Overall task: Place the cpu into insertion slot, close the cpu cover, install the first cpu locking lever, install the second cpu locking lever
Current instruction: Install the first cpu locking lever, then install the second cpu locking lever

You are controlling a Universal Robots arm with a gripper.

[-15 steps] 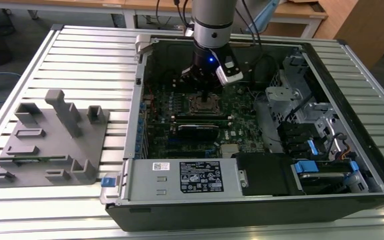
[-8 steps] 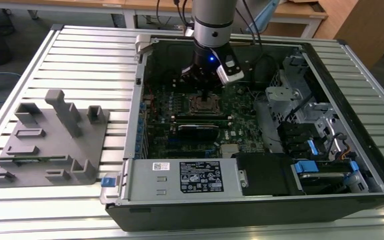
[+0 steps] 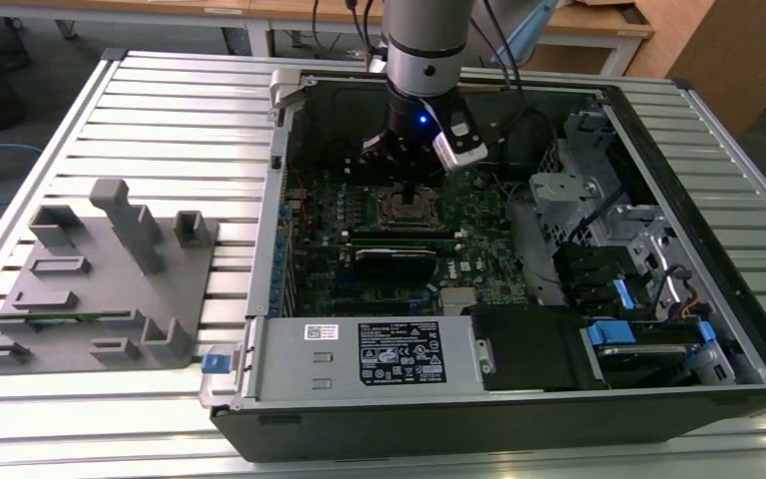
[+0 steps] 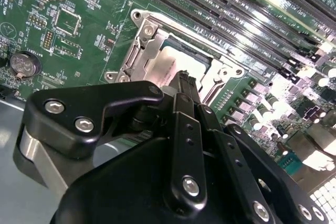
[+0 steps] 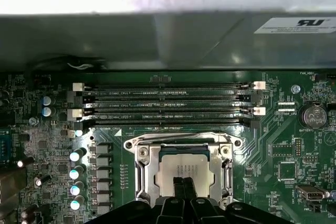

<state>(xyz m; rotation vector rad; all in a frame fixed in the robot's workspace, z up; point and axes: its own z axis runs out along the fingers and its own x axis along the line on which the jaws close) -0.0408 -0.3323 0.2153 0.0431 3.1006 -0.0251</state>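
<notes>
Silver-grey, the cpu (image 5: pixel 185 167) lies in the insertion slot (image 5: pixel 142 167) at lower centre of the first wrist view, framed by the cpu cover (image 5: pixel 181 143), which looks already down around it. The gripper (image 5: pixel 184 183) sits directly over the chip with its fingertips pinched together, holding nothing that can be made out. In the exterior view it hangs over the socket inside the computer case (image 3: pixel 702 239). Doing this step well probably means pressing squarely, without sliding across the chip.

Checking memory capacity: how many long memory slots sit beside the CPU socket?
4 memory slots, side by side between the insertion slot and the case wall; the gripper hovers over the socket.
</notes>
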